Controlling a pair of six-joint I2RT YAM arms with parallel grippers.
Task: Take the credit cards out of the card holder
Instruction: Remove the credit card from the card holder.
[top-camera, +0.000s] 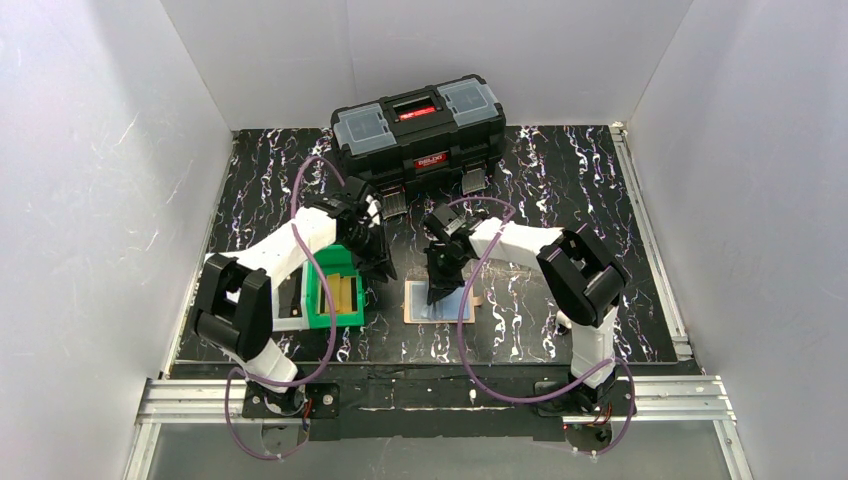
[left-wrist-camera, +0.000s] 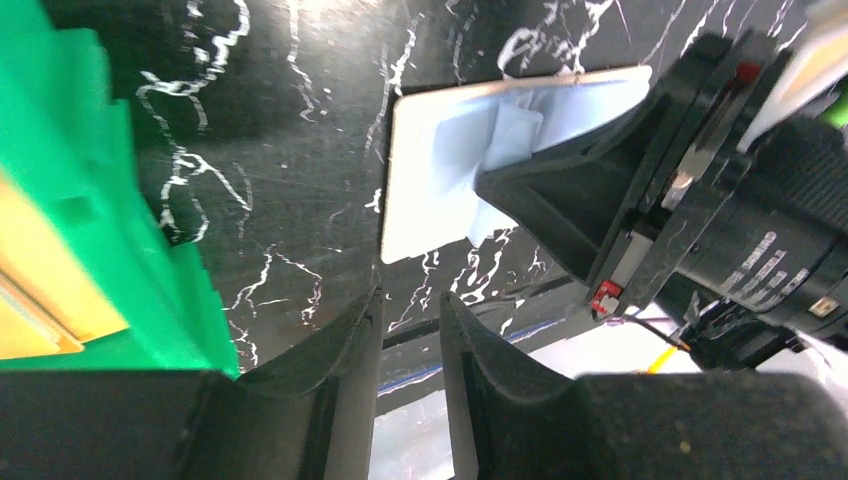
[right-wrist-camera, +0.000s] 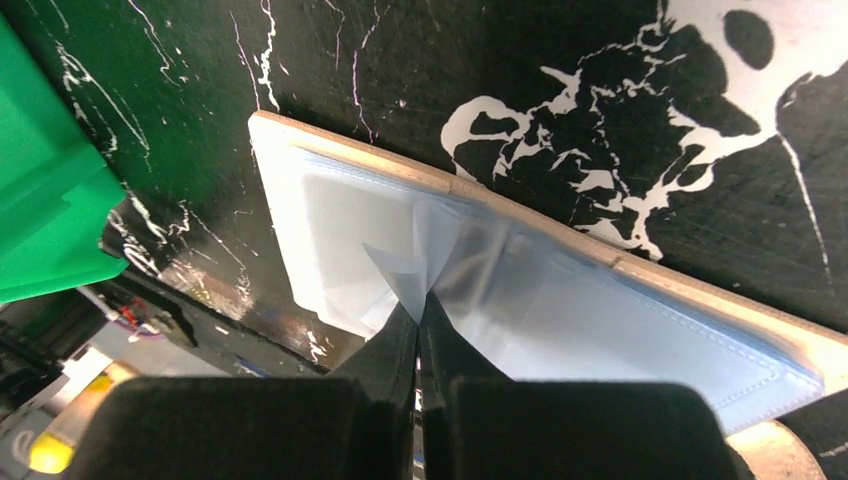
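The card holder (top-camera: 438, 302) lies open and flat on the black marbled table, with a tan rim (right-wrist-camera: 700, 295) around a light blue inner side (left-wrist-camera: 440, 160). My right gripper (top-camera: 437, 292) stands over it, shut (right-wrist-camera: 420, 295) on a pinched-up fold of the light blue inner pocket. I cannot tell the credit cards apart from that light blue layer. My left gripper (top-camera: 378, 272) hovers just left of the holder, its jaws (left-wrist-camera: 410, 300) a little apart with nothing between them.
A green plastic bin (top-camera: 335, 300) with yellow-tan slabs (left-wrist-camera: 40, 270) sits directly left of the holder, under the left arm. A black toolbox (top-camera: 420, 125) stands at the back middle. White walls close in the table on three sides.
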